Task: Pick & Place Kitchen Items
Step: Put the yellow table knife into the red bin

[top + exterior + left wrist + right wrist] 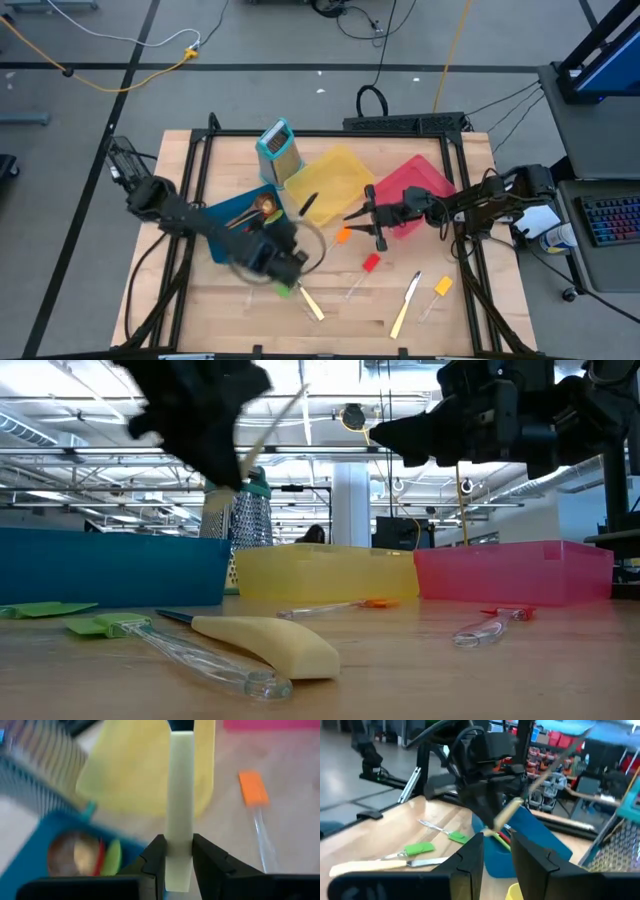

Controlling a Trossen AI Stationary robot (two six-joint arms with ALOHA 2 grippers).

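Three bins [340, 180] side by side mid-table, grater [279, 150] behind them, utensils [405, 303] scattered in front.

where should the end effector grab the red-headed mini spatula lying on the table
Grip the red-headed mini spatula at the middle of its clear handle, coming straight down from above with the fingers across it. It lies flat on the bare table, and the slim handle fits a narrow pinch better than the wide flat head.

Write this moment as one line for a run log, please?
left gripper: shut on cream-handled knife, lifted by blue bin | right gripper: empty, raised near red bin | orange spatula: on table
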